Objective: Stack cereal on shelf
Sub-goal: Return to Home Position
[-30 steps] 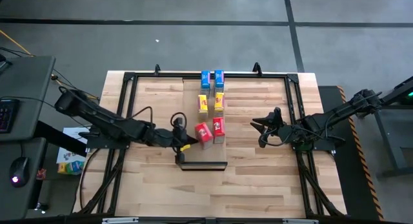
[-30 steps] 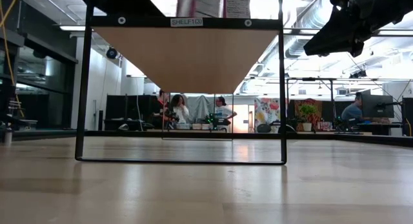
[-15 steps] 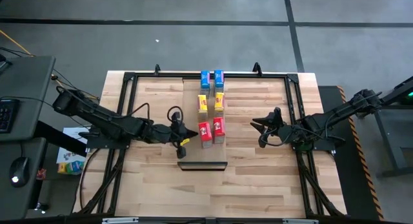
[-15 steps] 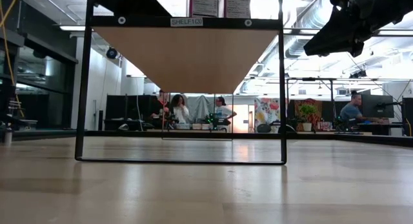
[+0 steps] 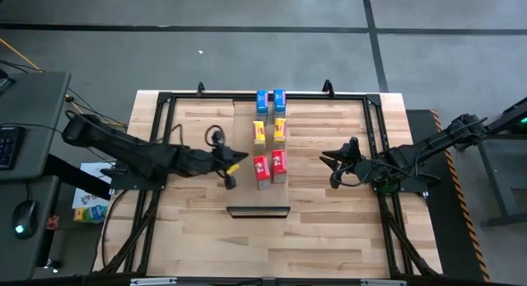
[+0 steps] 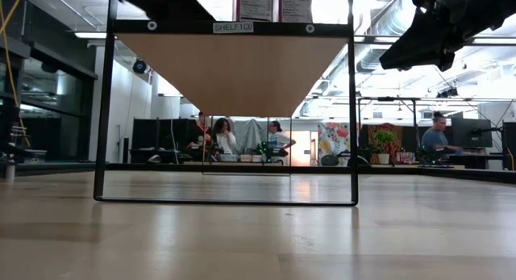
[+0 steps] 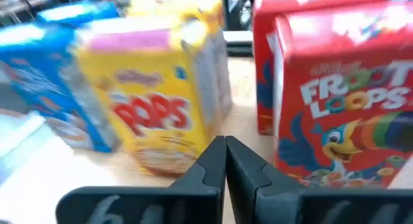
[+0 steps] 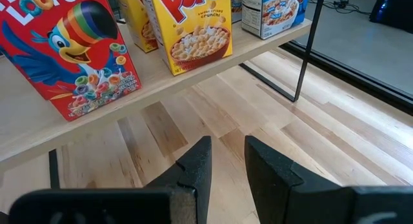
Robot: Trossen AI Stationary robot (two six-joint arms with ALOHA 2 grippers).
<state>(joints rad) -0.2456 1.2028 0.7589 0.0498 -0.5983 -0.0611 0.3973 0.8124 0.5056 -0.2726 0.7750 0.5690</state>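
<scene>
Clearly, red box [image 7: 348, 101] reads Froot Loops (yellow box [image 7: 155, 108], Pops).

Two red cardboard cereal boxes [image 8: 71, 50] carry white lettering and a toucan with a rainbow-striped beak. Two yellow cardboard cereal boxes [image 8: 193, 27] bear red lettering. Two small cardboard cereal boxes [image 5: 263, 101] are blue. The smooth plank shelf [image 8: 158, 88] is pale wood; the butcher-block table [image 8: 322, 140] is striped tan and cream.
</scene>
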